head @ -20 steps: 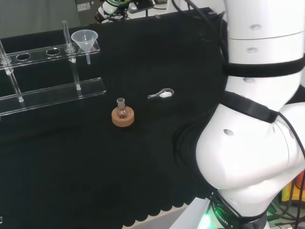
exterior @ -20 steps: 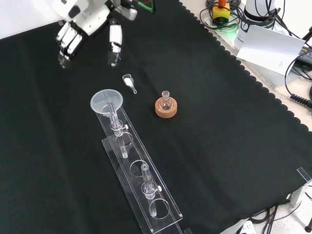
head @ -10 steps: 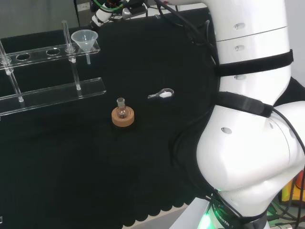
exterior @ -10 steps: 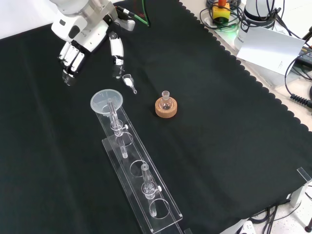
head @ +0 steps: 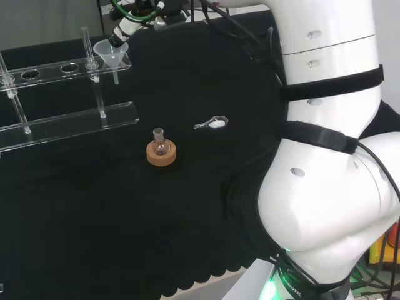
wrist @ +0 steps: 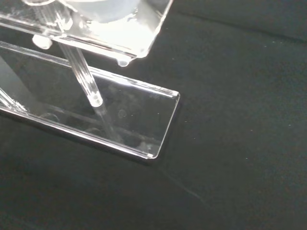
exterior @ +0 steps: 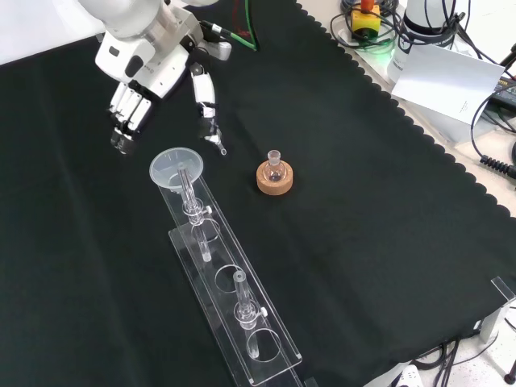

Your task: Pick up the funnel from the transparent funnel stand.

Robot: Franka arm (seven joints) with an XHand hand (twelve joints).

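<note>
1. The cloth (exterior: pixel 363 201) on the bench is matt black fabric.
2. The funnel stand (exterior: pixel 230 302) is clear, glossy plastic with smooth, shining edges.
3. The funnel (exterior: pixel 176 167) looks like translucent, frosted plastic.
4. The ring (exterior: pixel 275 178) under the small glass flask (exterior: pixel 274 165) is rough tan cork.

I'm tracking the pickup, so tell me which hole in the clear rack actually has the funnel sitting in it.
The end hole nearest the hand: the funnel sits there, at the funnel stand's upper end in the front view. The other holes hold no funnel.
</note>
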